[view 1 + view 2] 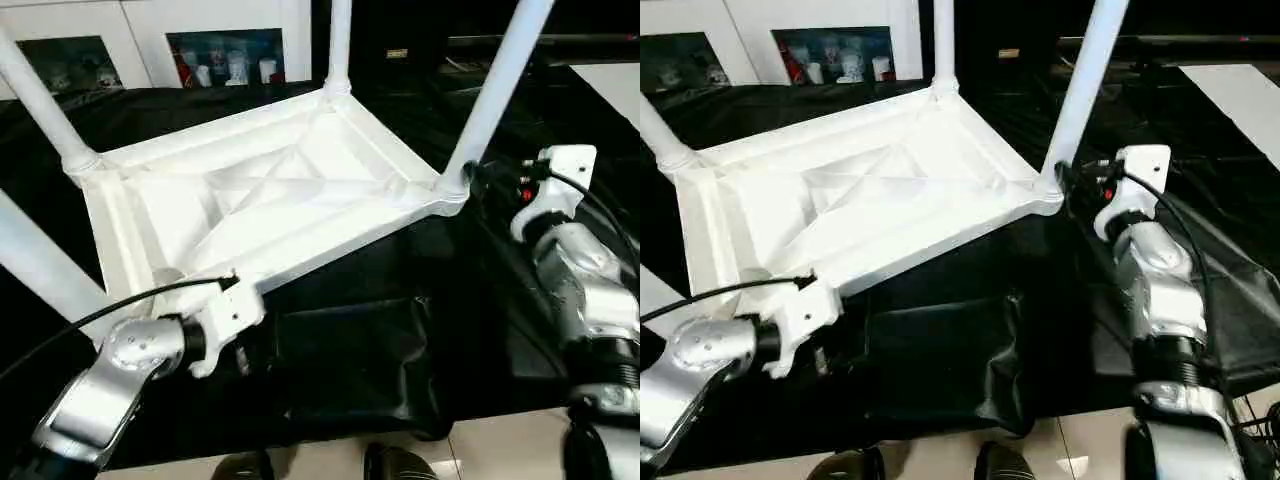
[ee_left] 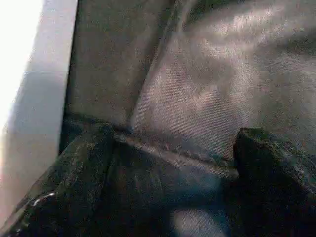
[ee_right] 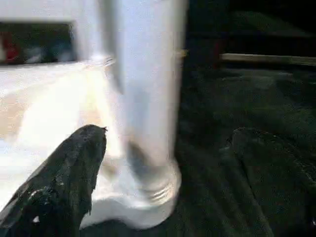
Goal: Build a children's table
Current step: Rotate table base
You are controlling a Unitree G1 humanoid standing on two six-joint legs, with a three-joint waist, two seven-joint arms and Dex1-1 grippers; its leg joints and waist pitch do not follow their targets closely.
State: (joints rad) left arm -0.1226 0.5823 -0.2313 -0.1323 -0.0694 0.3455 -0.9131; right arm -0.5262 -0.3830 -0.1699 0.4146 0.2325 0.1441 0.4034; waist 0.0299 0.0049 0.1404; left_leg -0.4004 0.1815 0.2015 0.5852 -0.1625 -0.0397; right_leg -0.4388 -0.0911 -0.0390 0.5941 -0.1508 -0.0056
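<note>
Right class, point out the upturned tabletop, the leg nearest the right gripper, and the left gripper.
tabletop [image 1: 260, 190]: left eye view, ribbed underside at the X-brace.
leg [image 1: 495, 90]: left eye view, mid-shaft.
left gripper [image 2: 170, 163]: left wrist view, gap midway between its open fingertips.

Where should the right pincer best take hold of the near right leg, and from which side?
Probably low on the leg, just above its socket, approached from the right: the right pincer is open there, and the round upright tube fits between its fingers.
</note>
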